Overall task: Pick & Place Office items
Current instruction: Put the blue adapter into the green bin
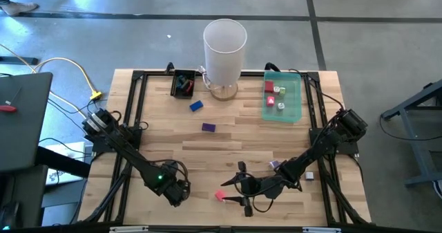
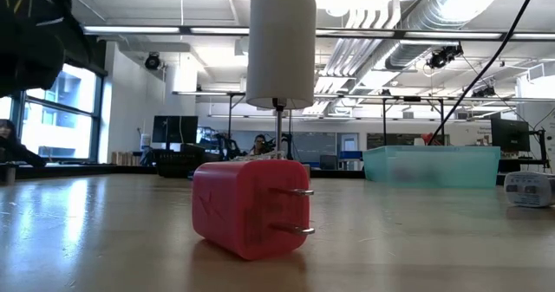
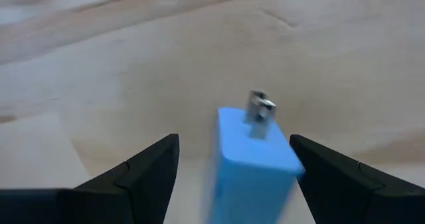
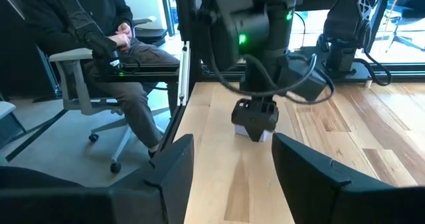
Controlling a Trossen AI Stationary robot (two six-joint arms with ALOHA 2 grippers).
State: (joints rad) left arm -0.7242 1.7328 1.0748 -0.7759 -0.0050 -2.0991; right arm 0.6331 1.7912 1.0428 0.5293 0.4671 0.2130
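The table [image 1: 228, 146] is pale, smooth wood planks with a slight sheen. The red plug block [image 2: 247, 207] looks like matt plastic with shiny metal prongs. The teal tray [image 2: 432, 165] is translucent plastic.

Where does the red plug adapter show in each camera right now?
High view: red plug adapter near the table's front edge, about centre.
Low view: centre foreground, prongs pointing right.
Left wrist view: not in it.
Right wrist view: not in it.
Shared landmark: tall white cylinder.
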